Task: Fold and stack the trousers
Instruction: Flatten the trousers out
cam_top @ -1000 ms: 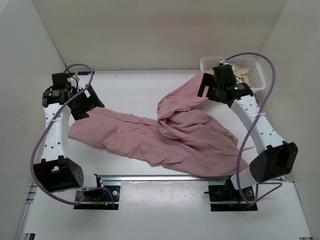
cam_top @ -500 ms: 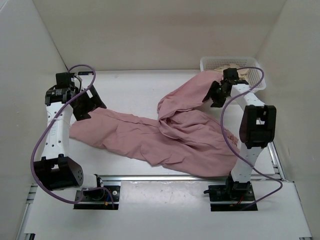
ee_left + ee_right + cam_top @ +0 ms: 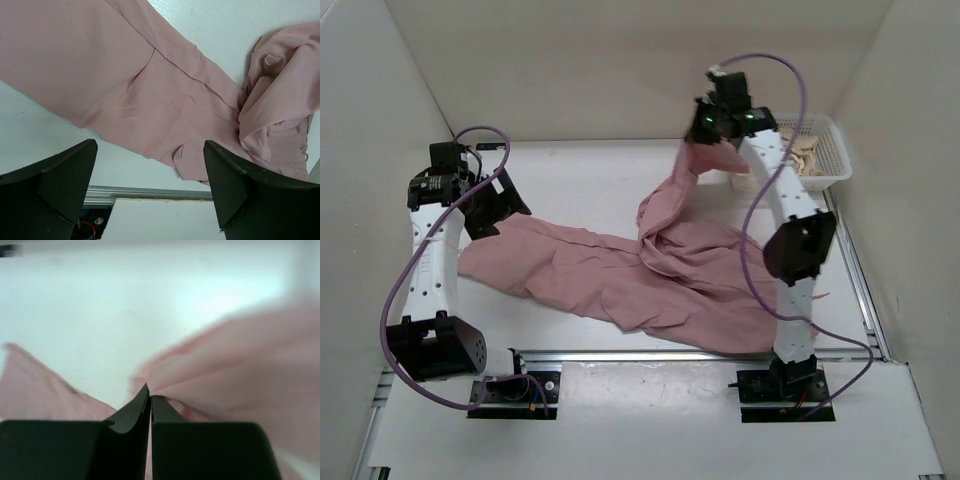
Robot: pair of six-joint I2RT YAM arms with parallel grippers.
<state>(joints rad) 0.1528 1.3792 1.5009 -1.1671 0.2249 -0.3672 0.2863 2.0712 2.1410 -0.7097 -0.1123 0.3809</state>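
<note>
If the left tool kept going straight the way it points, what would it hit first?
Probably the pink trousers lying flat under the left tool, then the table; depth is hard to judge.

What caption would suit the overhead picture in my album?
Right claw holds one end of the pink trousers up off the table; open left claw hovers by the other end.

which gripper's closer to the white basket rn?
Right. The right gripper, pinching the trousers, is raised just left of the basket; the left gripper hovers open over the trousers' far left end, across the table.
</note>
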